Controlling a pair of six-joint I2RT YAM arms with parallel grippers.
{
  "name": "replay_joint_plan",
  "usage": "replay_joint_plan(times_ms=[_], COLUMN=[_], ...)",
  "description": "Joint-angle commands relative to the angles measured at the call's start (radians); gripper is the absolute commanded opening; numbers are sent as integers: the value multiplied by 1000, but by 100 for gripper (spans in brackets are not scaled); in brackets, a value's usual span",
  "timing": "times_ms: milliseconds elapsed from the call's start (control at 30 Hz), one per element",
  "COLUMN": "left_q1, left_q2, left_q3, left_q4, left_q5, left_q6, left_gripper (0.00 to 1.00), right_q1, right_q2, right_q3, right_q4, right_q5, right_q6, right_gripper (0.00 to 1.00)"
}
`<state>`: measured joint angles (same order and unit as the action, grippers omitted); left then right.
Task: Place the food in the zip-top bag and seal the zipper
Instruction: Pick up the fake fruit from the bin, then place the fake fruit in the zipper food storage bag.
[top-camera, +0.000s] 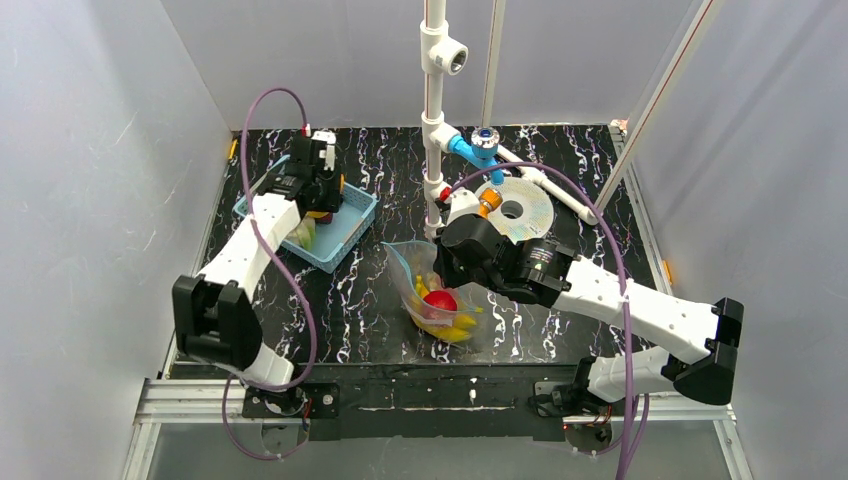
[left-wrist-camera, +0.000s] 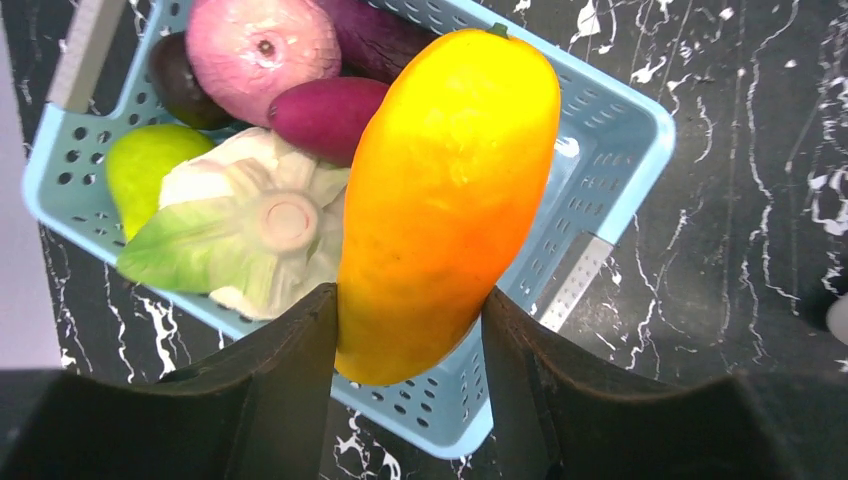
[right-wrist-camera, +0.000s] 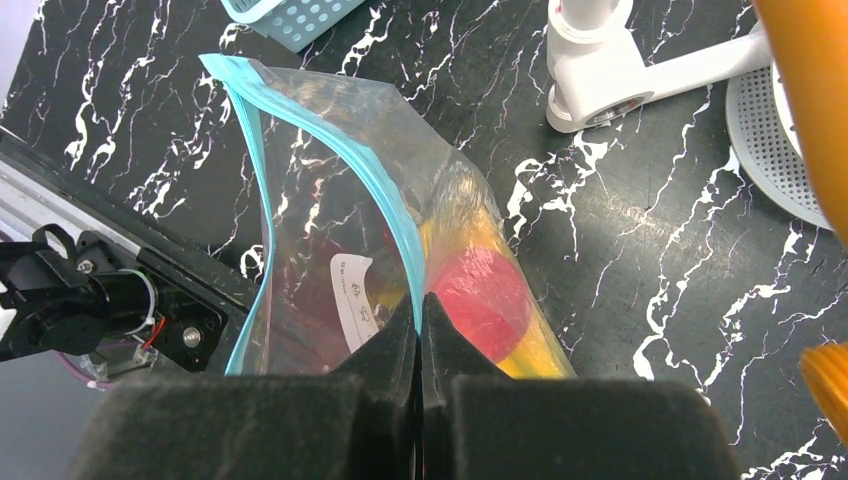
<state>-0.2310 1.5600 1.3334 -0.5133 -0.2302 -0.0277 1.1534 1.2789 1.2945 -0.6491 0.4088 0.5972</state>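
Observation:
The clear zip-top bag (right-wrist-camera: 330, 250) lies mid-table with its mouth open and a red fruit (right-wrist-camera: 480, 300) and yellow food inside; it also shows in the top view (top-camera: 430, 290). Its teal-blue zipper (right-wrist-camera: 345, 160) runs along the mouth, with a white label (right-wrist-camera: 352, 290) below. My right gripper (right-wrist-camera: 421, 300) is shut on the zipper edge of the bag. My left gripper (left-wrist-camera: 410, 310) is shut on a yellow-orange mango (left-wrist-camera: 450, 190) and holds it over the blue basket (left-wrist-camera: 620, 150), seen in the top view at the back left (top-camera: 355, 225).
The basket holds a cabbage (left-wrist-camera: 250, 220), a green fruit (left-wrist-camera: 140, 165), a pink onion (left-wrist-camera: 260, 45), a purple sweet potato (left-wrist-camera: 320, 110) and dark items. A white pipe stand (top-camera: 435, 120) and a round white disc (top-camera: 520, 210) stand behind the bag.

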Motion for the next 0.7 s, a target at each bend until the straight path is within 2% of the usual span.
replay_joint_plan(times_ms=[0,67,133,233,367,533,667], left_q1=[3,2,4,8,9,9,9], left_q2=[-162,-271,-400,-546,-760,-963,-1014], left_q3=[-56,-103,-129,-120,-162,-265,-353], left_q4=[34,35,-3,-146,-270,-313,-276], left_q5=[-28,-13,51,340,643,841,997], left_q6=[-36,-77,-145,-272,-472,-725,-938], left_gripper=[0,1,6,11,10,10,5], right_q1=[3,3,3,4,5,66,126], right_q2=[0,-8,-12,0,19,63,129], right_q3=[39,34,26,35,27,51,93], right_q4=[28,36,55,69,114,179,277], right_q5=[13,15,26,41,49,181,319], right_q6=[-11,-19,-39,-70,-114,-220,-363], right_gripper=[1,1,1,1,1,1,1])
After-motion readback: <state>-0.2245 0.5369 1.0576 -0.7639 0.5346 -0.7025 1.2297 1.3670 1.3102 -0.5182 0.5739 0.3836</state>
